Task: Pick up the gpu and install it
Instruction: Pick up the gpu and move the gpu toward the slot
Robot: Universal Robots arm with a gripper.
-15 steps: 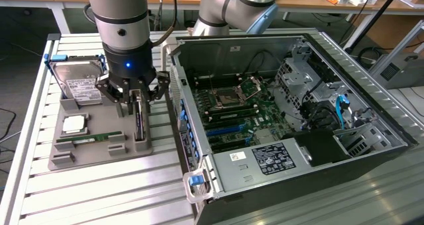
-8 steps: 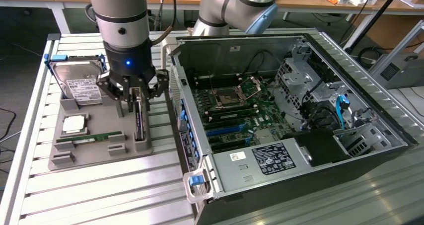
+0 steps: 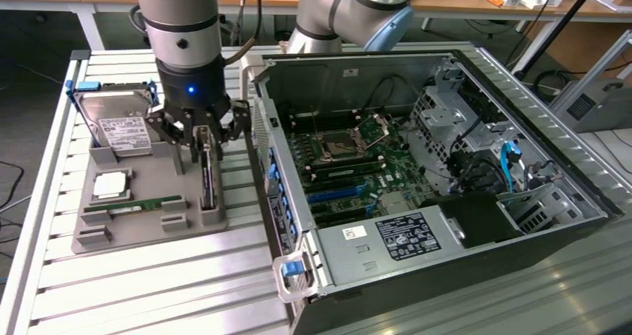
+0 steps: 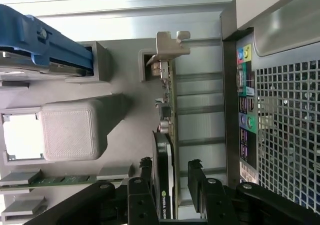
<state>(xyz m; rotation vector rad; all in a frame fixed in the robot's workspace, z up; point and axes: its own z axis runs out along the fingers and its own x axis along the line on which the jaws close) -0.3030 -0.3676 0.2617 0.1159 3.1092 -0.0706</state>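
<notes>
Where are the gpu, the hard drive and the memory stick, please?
gpu [image 3: 209, 183], exterior view, on its dark upper edge.
hard drive [image 3: 123, 134], exterior view, on its white label.
memory stick [image 3: 133, 204], exterior view, midway along the green strip.

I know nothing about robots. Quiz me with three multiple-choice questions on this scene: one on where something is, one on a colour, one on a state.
1. Where is the gpu?
A) lying on the floor
B) standing on edge in the gray holder
C) lifted in the air

2. What colour is the memory stick?
A) green
B) red
C) white

3. How is the gripper?
A) shut on the gpu
B) shut on nothing
C) open, a finger on each side of the gpu

Answers:
1 B: the card sits upright in a slot of the holder.
2 A: its board is green.
3 C: the wrist view shows a gap between one finger and the card.
</notes>
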